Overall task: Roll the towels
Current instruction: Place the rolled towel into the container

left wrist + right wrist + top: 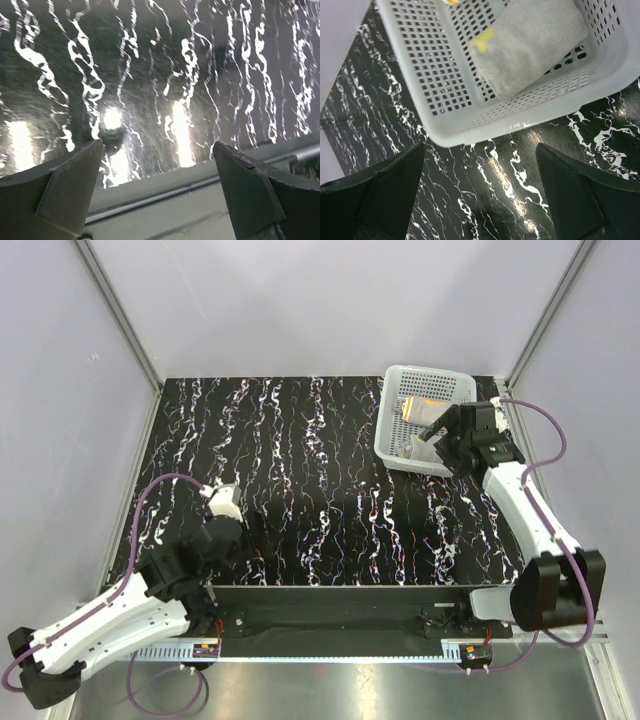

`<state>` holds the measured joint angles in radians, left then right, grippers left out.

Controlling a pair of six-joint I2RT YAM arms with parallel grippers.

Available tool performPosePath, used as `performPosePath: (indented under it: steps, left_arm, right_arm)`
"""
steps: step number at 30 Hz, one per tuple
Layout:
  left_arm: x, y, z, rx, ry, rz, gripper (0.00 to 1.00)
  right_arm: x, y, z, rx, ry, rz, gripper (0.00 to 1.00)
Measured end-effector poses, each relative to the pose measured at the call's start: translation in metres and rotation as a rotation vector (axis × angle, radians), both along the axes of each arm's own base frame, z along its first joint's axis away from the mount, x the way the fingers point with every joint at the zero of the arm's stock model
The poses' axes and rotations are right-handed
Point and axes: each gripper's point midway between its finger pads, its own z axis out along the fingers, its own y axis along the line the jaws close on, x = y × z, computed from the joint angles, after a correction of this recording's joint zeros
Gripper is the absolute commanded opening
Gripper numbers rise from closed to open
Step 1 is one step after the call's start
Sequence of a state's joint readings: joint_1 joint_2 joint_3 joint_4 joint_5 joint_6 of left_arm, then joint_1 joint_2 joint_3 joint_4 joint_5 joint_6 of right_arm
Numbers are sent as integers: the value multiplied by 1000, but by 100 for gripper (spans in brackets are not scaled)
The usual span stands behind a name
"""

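The white perforated basket (445, 131) sits at abt 1 o'clock on the black marbled table (300, 470), w/ a grey towel (527, 42) lying inside it. In the right wrist view the towel looks folded or loosely bundled, a small yellow patch at its left corner. Whether it counts as rolled I can't tell. A second grey towel w/ yellow-orange stripes lies farther back in the basket in the top view.

The right gripper (480, 192) hangs over the basket's near rim, jaws spread wide w/ nothing between them. The towel lies toward 12–1 o'clock from its fingertips, apart from them. The left gripper (157, 187) sits at abt 8 o'clock on the table, also spread wide and holding nothing — only bare marbled surface shows between its fingers.

Judgement on the step: the scene fits two stages. Either the towel is waiting to be lifted out and rolled on the table, or it's a done bundle dropped in the basket w/ the arm hanging above it. The pics don't settle which.

Either way, any reach into the basket needs the right arm to clear the rim and the fingers to straddle the towel's thick middle — thin edges would slip or unfold.
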<state>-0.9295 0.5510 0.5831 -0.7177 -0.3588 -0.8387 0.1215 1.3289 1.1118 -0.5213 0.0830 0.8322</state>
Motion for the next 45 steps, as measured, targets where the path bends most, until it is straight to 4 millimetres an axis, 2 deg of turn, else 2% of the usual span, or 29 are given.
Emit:
performPosePath:
  steps: [5, 9, 13, 18, 21, 23, 26, 30, 33, 36, 37, 41, 45]
  left_arm:
    - [13, 14, 0, 37, -19, 61, 99]
    - [26, 22, 10, 70, -50, 113, 99]
    - [44, 39, 23, 112, -124, 209, 99]
    - [67, 57, 45, 159, -252, 306, 99]
    - [85, 64, 59, 216, -346, 353, 99]
    - [100, 69, 60, 291, -405, 393, 99]
    - [117, 81, 39, 451, -450, 428, 99]
    - [123, 112, 2, 605, -449, 458, 99]
    - [124, 142, -11, 639, -448, 540, 99]
    - [126, 167, -21, 644, -442, 634, 97]
    - [127, 171, -24, 636, -447, 649, 95]
    - [135, 179, -43, 659, -427, 628, 98]
    - [149, 170, -40, 682, -484, 549, 99]
  right_arm:
    - [-19, 1, 21, -15, -70, 54, 100]
    - [-28, 2, 28, -21, -100, 82, 100]
    - [-41, 5, 24, -9, -96, 106, 100]
    - [-73, 8, 12, 6, -94, 151, 100]
    - [-83, 12, 13, 4, -105, 195, 100]
    - [-88, 14, 15, -6, -121, 226, 100]
    - [-99, 14, 25, -25, -174, 265, 100]
    - [-114, 15, 47, -60, -300, 318, 100]
    - [-122, 16, 56, -85, -390, 347, 100]
    - [-125, 14, 55, -117, -446, 360, 100]
    - [-125, 13, 53, -126, -460, 359, 100]
    - [-124, 6, 41, -150, -448, 324, 100]
    - [-118, 2, 35, -167, -459, 298, 100]
